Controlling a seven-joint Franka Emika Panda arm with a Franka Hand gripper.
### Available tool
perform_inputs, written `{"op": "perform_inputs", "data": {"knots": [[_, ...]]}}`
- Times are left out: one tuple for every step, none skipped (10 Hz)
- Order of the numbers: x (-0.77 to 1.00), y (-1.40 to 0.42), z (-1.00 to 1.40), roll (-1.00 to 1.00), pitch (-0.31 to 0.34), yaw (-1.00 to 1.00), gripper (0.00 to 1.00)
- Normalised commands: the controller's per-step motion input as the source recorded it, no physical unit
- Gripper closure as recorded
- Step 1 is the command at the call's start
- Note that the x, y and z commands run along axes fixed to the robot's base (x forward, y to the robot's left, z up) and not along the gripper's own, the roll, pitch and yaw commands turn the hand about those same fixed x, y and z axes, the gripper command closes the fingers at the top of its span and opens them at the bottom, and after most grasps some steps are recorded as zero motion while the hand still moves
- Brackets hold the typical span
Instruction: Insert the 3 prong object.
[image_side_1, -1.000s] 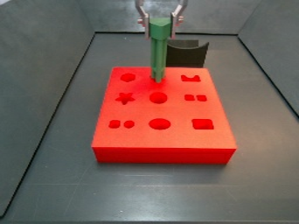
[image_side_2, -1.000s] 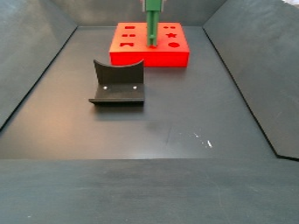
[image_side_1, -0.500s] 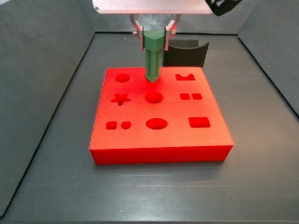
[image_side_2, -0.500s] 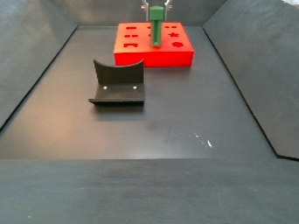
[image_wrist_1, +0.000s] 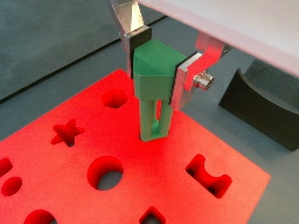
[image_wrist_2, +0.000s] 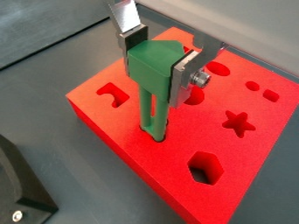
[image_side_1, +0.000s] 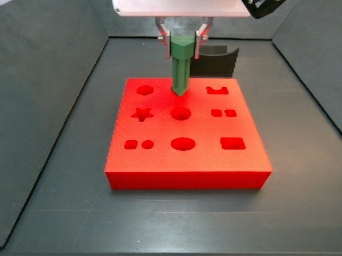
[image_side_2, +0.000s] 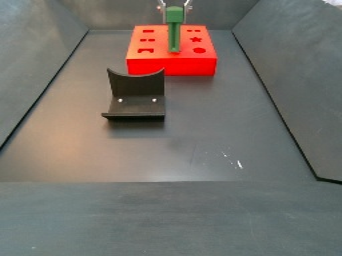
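My gripper (image_wrist_1: 160, 63) is shut on the green 3 prong object (image_wrist_1: 155, 96), holding it upright by its thick top. It shows in both wrist views (image_wrist_2: 156, 83) and both side views (image_side_1: 179, 68) (image_side_2: 174, 30). Its prongs point down and their tips are at or in a hole near the back middle of the red block (image_side_1: 185, 130), which also shows in the other views (image_wrist_1: 140, 179) (image_wrist_2: 198, 140) (image_side_2: 174, 55). How deep the tips sit I cannot tell. The silver fingers (image_wrist_1: 187, 74) clamp the green top on both sides.
The red block has several shaped holes: a star (image_side_1: 143, 113), a circle (image_side_1: 182, 114), a hexagon (image_side_1: 143, 90), a rectangle (image_side_1: 233, 142). A small black curved stand (image_side_2: 135, 96) (image_side_1: 214, 58) sits on the dark floor apart from the block; it also shows behind the block. Grey walls enclose the floor.
The gripper has come down with the green object; its prong tips now sit lower, at the hole in the block's back row. The block has shifted slightly; the stand has not moved.
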Motion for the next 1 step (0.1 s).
{"op": "perform_inputs", "data": {"knots": [[0.00,0.00,0.00,0.00,0.000,0.00,1.00]]}}
